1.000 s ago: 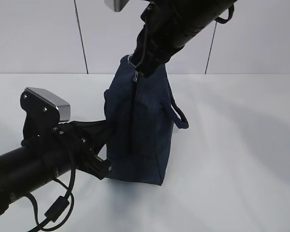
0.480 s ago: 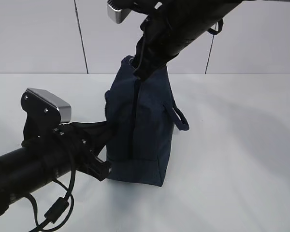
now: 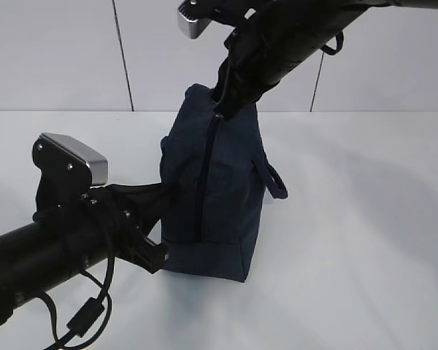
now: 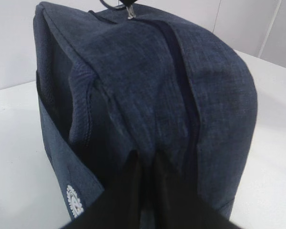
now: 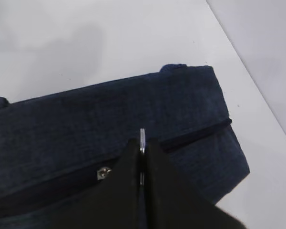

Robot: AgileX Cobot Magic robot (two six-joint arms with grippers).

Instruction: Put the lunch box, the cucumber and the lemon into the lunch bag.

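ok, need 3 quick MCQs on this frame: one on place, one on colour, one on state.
1. Where does the right tool sit?
A. at the top of the lunch bag
B. flat on the table, far from the bag
C. under the bag

2. What colour is the lunch bag?
A. bright red
B. dark navy
C. white

3. How does the left tool stand?
A. wide open above the bag
B. holding a lemon
C. shut, pinching the bag's fabric at its lower end

Answers:
1 A: the exterior view shows the right arm reaching down to the bag's top, and the right wrist view shows the tool shut on the silver ring zipper pull.
2 B: the fabric is navy in all views.
3 C: the left wrist view shows the fingers closed on a fabric fold.
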